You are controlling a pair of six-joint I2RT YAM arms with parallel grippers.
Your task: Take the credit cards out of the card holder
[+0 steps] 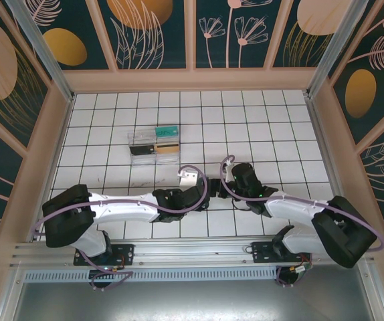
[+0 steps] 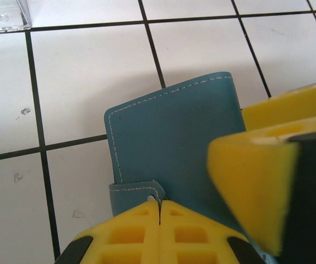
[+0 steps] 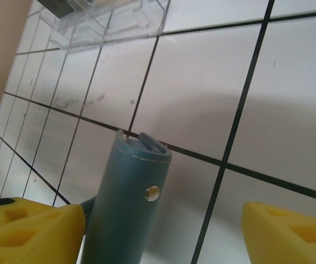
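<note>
The slate-blue card holder (image 2: 169,137) is folded shut and held off the white tiles. My left gripper (image 2: 161,204) is shut on its small snap strap at the near edge. In the right wrist view the card holder (image 3: 127,203) shows edge-on with a metal snap. My right gripper (image 3: 163,220) is open around it, and the holder rests against the left finger (image 3: 34,231), well clear of the other. One of those yellow fingers (image 2: 251,187) crosses the left wrist view. Far back, a teal credit card (image 1: 167,129) and an orange-tan one (image 1: 167,148) lie at the clear box.
The clear plastic box (image 1: 144,142) stands on the tiles behind and left of both grippers, and shows as a corner (image 2: 1,14) and a wider part (image 3: 103,19) in the wrist views. Both arms meet over the table's near middle. Patterned walls enclose the tiled floor.
</note>
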